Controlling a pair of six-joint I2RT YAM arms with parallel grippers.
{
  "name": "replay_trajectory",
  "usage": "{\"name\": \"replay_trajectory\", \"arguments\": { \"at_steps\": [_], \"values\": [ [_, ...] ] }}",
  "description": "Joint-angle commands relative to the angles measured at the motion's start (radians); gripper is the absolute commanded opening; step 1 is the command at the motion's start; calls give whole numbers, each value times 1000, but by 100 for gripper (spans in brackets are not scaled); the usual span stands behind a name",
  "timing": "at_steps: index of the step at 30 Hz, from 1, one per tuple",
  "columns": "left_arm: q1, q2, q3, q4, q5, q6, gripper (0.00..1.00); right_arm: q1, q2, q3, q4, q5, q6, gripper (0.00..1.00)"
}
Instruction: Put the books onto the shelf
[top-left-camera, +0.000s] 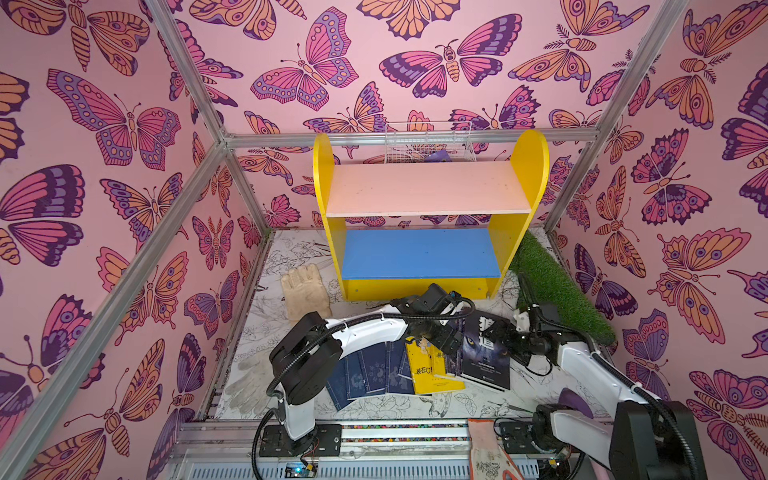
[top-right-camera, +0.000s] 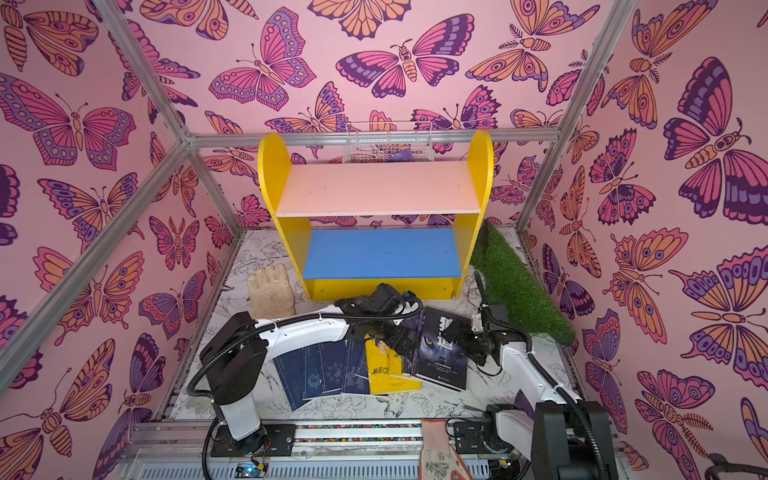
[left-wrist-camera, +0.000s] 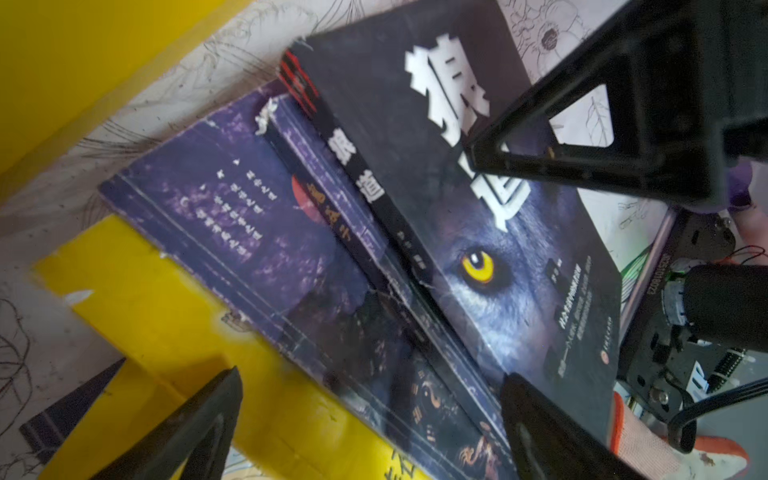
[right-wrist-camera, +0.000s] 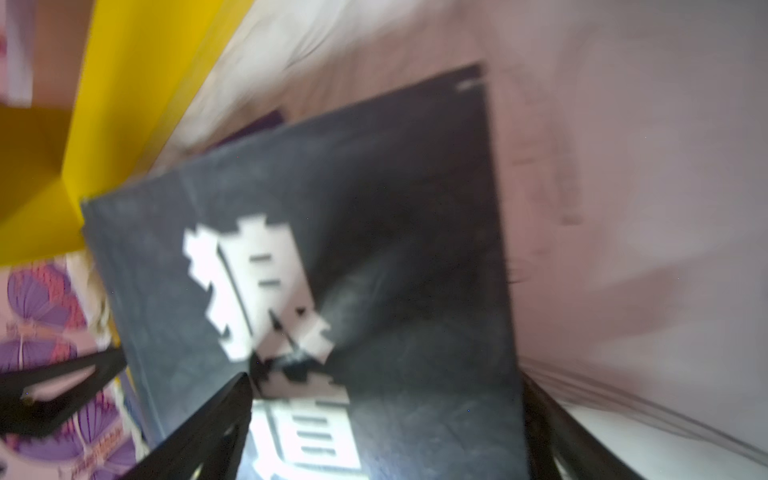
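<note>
Left gripper (top-left-camera: 441, 337): released, jaws spread wide with nothing between them.
Left gripper, wrist view (left-wrist-camera: 365, 419): one finger (left-wrist-camera: 187, 428) hangs over the yellow book (left-wrist-camera: 166, 316). The other hangs over the near edge of the wolf-cover book (left-wrist-camera: 478, 216). The purple book (left-wrist-camera: 249, 216) lies in the gap below. Contact cannot be told.
Right gripper (top-left-camera: 497, 332): released, jaws wide and closed on nothing.
Right gripper, contact: one fingertip (left-wrist-camera: 473, 153) sits on or just above the wolf-cover book at its white title characters. Which of the two cannot be told.
Right gripper, wrist view (right-wrist-camera: 374, 436): blurred. One finger (right-wrist-camera: 208, 428) is over the cover and the other is at the book's outer edge.
Shelf (top-left-camera: 428, 189): upright at the back of the table (top-left-camera: 270, 316), with both the pink and the blue board bare.
Books: flat on the table in an overlapping fan in front of the shelf's base, under both grippers.
Navy books (top-left-camera: 370, 374): in front of the shelf's left part, apart from its base.
Yellow book, top views (top-right-camera: 390, 365): in front of the shelf's middle, overlapping the navy books.
Wolf-cover book, top views (top-right-camera: 444, 353): in front of the shelf's right end. Its far corner is near the base.
</note>
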Motion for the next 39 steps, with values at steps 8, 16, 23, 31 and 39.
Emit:
{"name": "replay_trajectory", "arguments": {
  "at_steps": [8, 16, 23, 31, 39],
  "values": [
    [65, -49, -68, -73, 57, -21, 90, 290, 154, 227, 20, -34, -133, 89],
    [97, -59, -115, -52, 41, -73, 75, 355, 296, 321, 56, -101, -161, 82],
    [134, -128, -159, 6, 53, -106, 75, 374, 295, 363, 29, -99, -180, 80],
    [164, -175, -193, 8, 53, -120, 77, 374, 263, 394, -85, 42, -228, 79],
    [207, -240, -237, 15, 133, -139, 81, 377, 262, 370, -94, -85, -270, 72]
  ]
}}
